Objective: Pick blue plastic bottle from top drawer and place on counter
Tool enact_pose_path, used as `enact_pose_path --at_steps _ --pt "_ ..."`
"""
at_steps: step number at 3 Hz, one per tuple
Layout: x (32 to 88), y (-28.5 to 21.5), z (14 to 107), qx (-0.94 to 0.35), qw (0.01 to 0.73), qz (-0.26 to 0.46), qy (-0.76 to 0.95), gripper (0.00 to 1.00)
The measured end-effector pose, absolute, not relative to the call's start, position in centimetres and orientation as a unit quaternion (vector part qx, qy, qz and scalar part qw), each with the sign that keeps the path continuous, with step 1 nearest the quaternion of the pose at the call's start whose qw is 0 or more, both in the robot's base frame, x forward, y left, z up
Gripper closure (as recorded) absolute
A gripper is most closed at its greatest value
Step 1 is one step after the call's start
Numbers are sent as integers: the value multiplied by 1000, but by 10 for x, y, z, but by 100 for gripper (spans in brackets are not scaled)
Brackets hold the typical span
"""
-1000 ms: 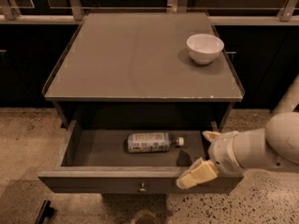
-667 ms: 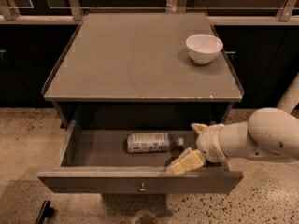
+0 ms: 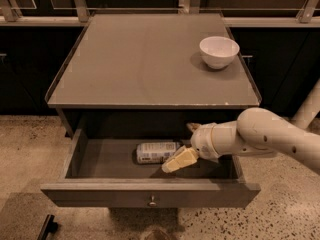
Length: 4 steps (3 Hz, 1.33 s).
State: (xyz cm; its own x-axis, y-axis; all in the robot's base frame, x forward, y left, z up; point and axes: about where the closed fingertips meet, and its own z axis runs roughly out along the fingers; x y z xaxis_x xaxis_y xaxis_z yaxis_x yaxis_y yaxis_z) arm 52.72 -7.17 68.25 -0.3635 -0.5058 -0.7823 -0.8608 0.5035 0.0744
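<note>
The blue plastic bottle [image 3: 156,152] lies on its side in the middle of the open top drawer [image 3: 150,193], cap end toward the right. My gripper [image 3: 186,144] reaches into the drawer from the right, open, with one cream finger [image 3: 179,160] in front of the bottle's right end and the other behind it. It is close to the bottle's cap end; whether it touches is not clear. The counter [image 3: 135,64] is above the drawer, with nothing of the bottle on it.
A white bowl [image 3: 218,51] stands at the counter's back right. A thin raised rim runs along the counter edges. Dark cabinets and a railing stand behind. Speckled floor surrounds the cabinet. My white arm [image 3: 270,136] crosses the drawer's right side.
My gripper has moved left inside the drawer, from the right front corner to the bottle's right end. The bottle has not moved.
</note>
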Motion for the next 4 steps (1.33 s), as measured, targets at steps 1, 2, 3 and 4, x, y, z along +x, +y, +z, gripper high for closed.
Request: enact_pose_path --at_steps 1,2,3,4 --pt "540 -59 661 -428 357 247 793 0" --pt "534 -53 641 -403 358 226 811 0" --pt "531 -43 619 -396 363 184 823 0" --pt "532 -35 605 -396 367 149 828 0"
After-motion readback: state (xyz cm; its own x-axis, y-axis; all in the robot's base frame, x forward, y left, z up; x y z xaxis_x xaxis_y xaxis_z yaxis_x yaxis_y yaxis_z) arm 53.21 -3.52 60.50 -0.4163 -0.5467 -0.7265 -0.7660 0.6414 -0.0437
